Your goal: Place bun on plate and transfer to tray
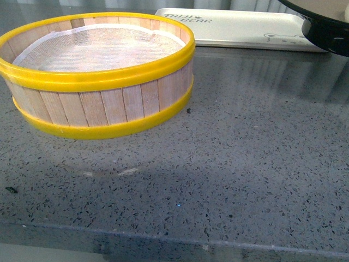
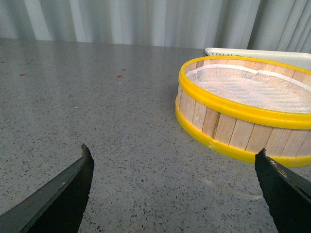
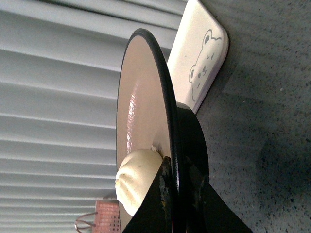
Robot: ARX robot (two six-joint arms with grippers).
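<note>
In the right wrist view my right gripper (image 3: pixel 176 179) is shut on the black rim of the plate (image 3: pixel 141 107). The plate is held off the table. The cream-white bun (image 3: pixel 133 182) sits on its beige inner surface next to the gripper. In the front view the plate's black rim and foot (image 1: pixel 327 30) show at the top right, above the right end of the white tray (image 1: pixel 240 27). The tray, with its cartoon face, also shows in the right wrist view (image 3: pixel 201 58). My left gripper (image 2: pixel 172 167) is open and empty, low over the grey table.
A yellow-rimmed wooden steamer basket (image 1: pixel 103 76) with a white cloth liner stands at the left of the grey speckled table (image 1: pixel 245 164). It also shows in the left wrist view (image 2: pixel 243 111), just ahead of my left gripper. A ribbed grey wall runs behind.
</note>
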